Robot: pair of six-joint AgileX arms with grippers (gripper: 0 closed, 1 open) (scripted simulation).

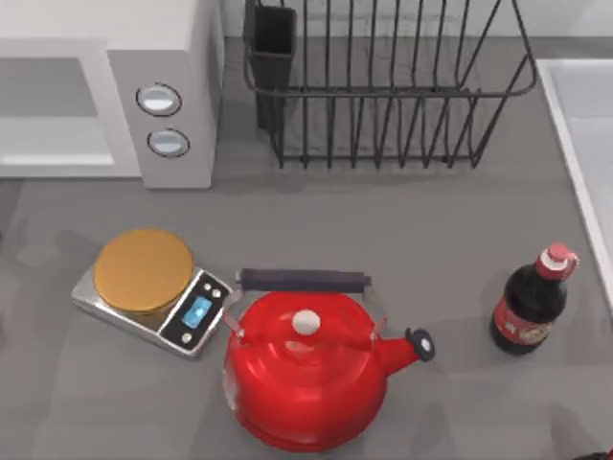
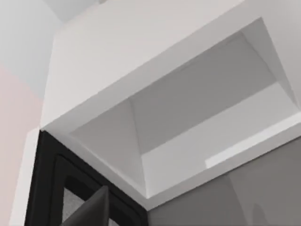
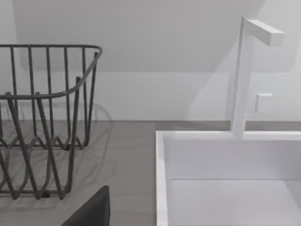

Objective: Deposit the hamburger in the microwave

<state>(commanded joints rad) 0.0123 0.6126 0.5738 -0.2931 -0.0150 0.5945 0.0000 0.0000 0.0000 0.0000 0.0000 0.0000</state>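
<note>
One microwave (image 1: 163,86) — two dials | one kettle (image 1: 305,369) | one bottle (image 1: 532,305)

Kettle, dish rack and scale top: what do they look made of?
Red kettle: looks like glossy enamelled or painted metal, going by the sharp highlights. Dish rack: thin dark wire, probably coated metal, matte. Scale: golden-orange disc with a brushed metallic look on a silvery body, possibly steel or plastic.
</note>
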